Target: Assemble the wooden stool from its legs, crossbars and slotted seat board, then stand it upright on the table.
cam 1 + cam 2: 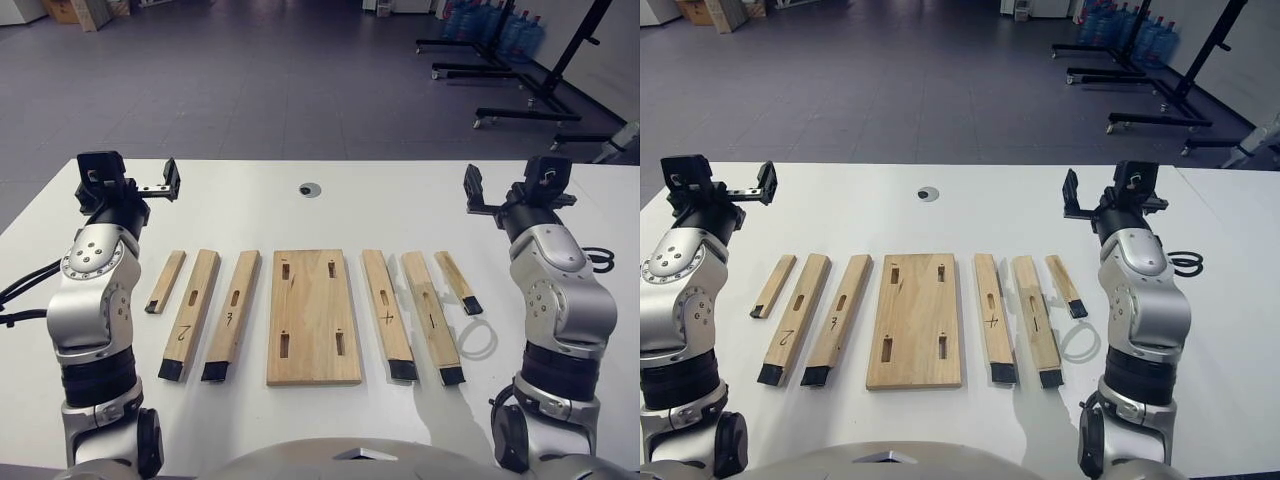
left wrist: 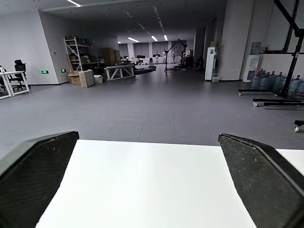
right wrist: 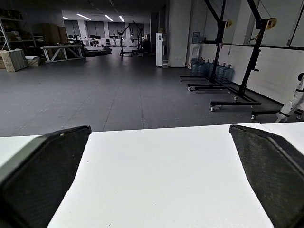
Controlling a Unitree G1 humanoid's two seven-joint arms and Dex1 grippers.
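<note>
You can read handwritten dark numbers on four of the long wooden legs. To the left of the seat board (image 1: 313,316), the leg marked 3 (image 1: 233,315) lies nearest it, and the leg marked 2 (image 1: 190,312) lies just beyond. To the right, the nearest leg (image 1: 388,312) bears a mark that reads as a 4 or a cross, and beside it lies the leg marked 1 (image 1: 432,316). A short pen stroke on the seat board is not legible. Two green lit signs (image 2: 45,71) on the far wall are too small to read.

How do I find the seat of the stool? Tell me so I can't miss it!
Look at the row of wood on the white table. The seat board is the middle piece, far wider than the narrow sticks beside it, and it has four slots.
</note>
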